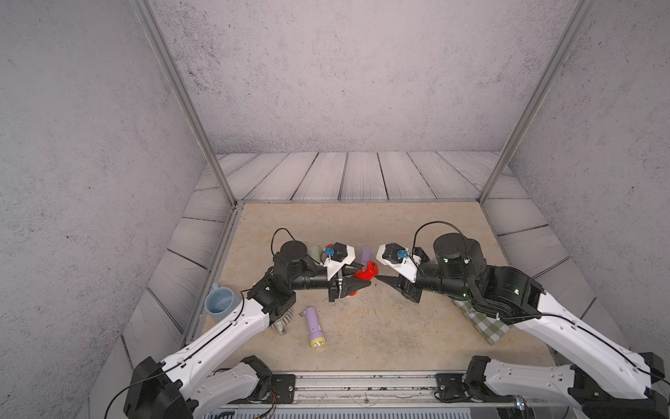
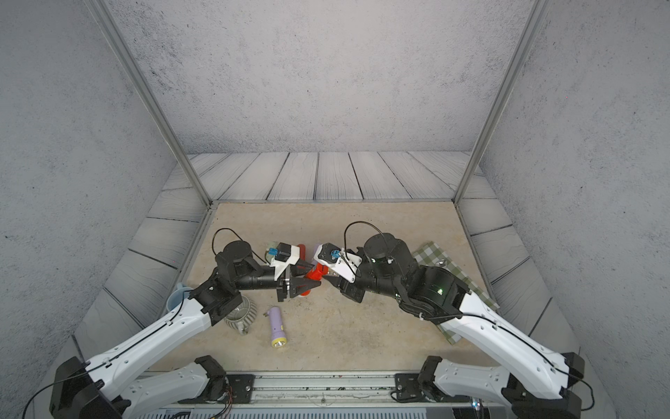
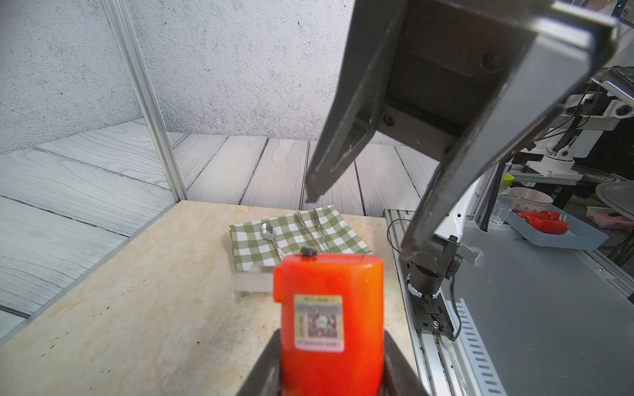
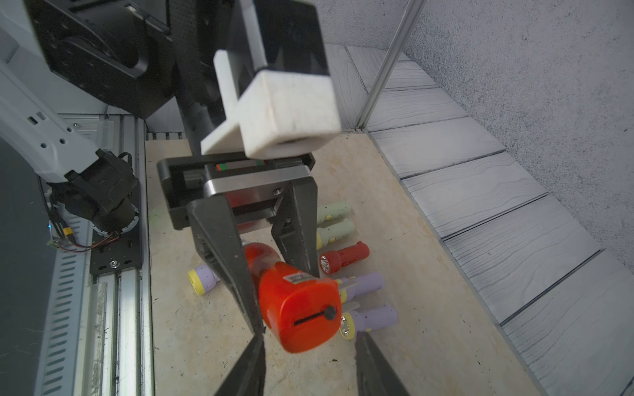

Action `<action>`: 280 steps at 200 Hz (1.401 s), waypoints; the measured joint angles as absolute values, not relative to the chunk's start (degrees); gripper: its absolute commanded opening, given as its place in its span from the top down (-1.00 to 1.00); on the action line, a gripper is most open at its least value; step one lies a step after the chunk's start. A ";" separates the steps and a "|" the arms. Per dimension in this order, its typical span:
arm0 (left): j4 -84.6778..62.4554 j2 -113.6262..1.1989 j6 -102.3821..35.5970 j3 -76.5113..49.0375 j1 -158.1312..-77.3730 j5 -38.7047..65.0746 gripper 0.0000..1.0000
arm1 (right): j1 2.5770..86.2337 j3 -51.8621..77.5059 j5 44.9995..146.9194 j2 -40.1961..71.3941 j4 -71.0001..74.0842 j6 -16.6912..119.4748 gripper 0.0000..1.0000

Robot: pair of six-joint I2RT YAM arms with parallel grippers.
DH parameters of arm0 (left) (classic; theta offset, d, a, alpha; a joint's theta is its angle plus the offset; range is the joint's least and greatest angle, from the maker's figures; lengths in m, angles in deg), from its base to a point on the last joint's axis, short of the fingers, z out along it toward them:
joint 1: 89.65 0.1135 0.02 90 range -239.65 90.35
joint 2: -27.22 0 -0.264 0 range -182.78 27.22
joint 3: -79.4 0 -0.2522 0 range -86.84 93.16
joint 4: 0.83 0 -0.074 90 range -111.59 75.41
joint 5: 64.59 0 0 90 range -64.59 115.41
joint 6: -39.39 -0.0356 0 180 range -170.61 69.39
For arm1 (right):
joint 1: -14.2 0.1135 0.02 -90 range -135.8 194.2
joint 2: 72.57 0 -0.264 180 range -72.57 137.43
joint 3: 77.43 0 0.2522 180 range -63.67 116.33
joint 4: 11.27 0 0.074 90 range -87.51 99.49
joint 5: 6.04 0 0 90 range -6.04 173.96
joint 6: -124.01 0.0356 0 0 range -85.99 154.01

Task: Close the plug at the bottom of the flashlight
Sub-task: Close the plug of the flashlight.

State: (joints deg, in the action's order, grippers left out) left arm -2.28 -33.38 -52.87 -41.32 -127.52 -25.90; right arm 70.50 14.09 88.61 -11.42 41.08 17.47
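Setup is a beige, marbled tabletop (image 1: 380, 326) boxed in by grey speckled walls (image 1: 90, 145). There's a band of grey wood-plank print (image 1: 362, 176) around it and aluminium posts (image 1: 188, 109) at the far corners.

Going from the left in both top views: a blue mug (image 1: 218, 304) sits at the tabletop's left edge. Next is a lilac flashlight (image 1: 313, 326) lying lower centre, yellow head toward the bottom of the frame.

Mid-frame, the left gripper (image 1: 363, 277) is clamped on the red flashlight (image 1: 367, 271). Its bottom end points at the right gripper (image 3: 359, 226), whose fingers are spread apart just beside that end, gripping nothing. A green checked cloth (image 1: 486, 323) lies at right, partly under the right arm (image 1: 565, 326).

Writing-wise there's only a sticker (image 3: 319, 322) on the red body with a QR-style square, and the print is too blurry to read. The end face shows a dark slot (image 4: 308, 321) and a small black knob (image 4: 330, 312).
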 measured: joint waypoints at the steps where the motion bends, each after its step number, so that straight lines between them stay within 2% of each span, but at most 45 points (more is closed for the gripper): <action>1: -2.28 -33.38 -52.87 -41.32 -127.52 -25.90 1.00 | 70.47 14.11 88.63 -11.40 41.06 17.47 0.04; 35: -2.17 -33.71 -52.70 -41.32 -127.52 -26.49 1.00 | 70.32 14.83 90.09 -9.76 40.95 17.41 -0.10; 68: -2.08 -33.71 -52.70 -41.32 -127.52 -26.59 1.00 | 70.32 14.87 92.01 -7.88 41.30 17.63 -0.08; 95: -2.10 -33.71 -52.70 -41.32 -127.52 -26.90 1.00 | 70.21 14.87 92.47 -7.53 41.28 17.87 0.12; 186: -2.54 -33.84 -52.72 -41.32 -127.32 -27.14 1.00 | 69.82 14.87 93.52 -7.64 40.86 18.11 0.32; 251: -3.85 -33.84 -52.72 -41.32 -126.97 -26.83 1.00 | 69.56 14.87 94.97 -7.40 41.13 18.89 0.59; 280: -4.72 -33.84 -53.14 -41.32 -126.71 -26.88 1.00 | 69.38 14.87 95.47 -7.29 41.28 19.31 0.77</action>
State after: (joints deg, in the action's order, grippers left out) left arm -4.72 -33.84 -53.14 -41.32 -126.71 -26.88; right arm 69.38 14.87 95.47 -7.29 41.28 19.31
